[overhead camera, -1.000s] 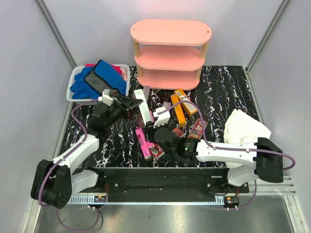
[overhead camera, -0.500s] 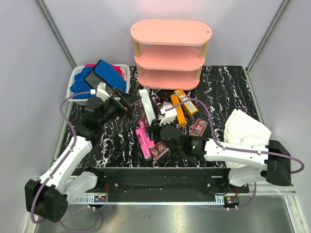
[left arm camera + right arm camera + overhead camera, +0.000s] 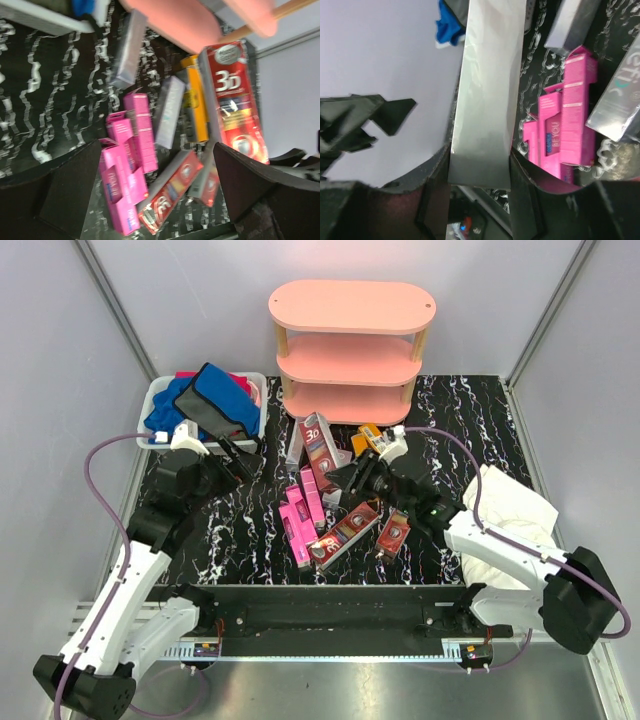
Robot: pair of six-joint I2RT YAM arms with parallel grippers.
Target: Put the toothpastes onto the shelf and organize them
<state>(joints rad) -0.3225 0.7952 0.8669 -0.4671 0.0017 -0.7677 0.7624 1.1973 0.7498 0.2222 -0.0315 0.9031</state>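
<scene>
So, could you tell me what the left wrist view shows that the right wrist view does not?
Only the left wrist view shows the shelf edge, an orange box, the printed face of the red box, and the open left gripper. Only the right wrist view shows the right gripper shut on that red box, seen from its plain silvery side. Both show the pink boxes lying on the black marbled table.

A white plastic bin (image 3: 150, 403) sits at the far left of the black marble-patterned desk (image 3: 470, 430), heaped with a blue cloth (image 3: 163, 418) and a navy one (image 3: 218, 402). A crumpled white cloth (image 3: 500, 502) lies at the right edge
</scene>
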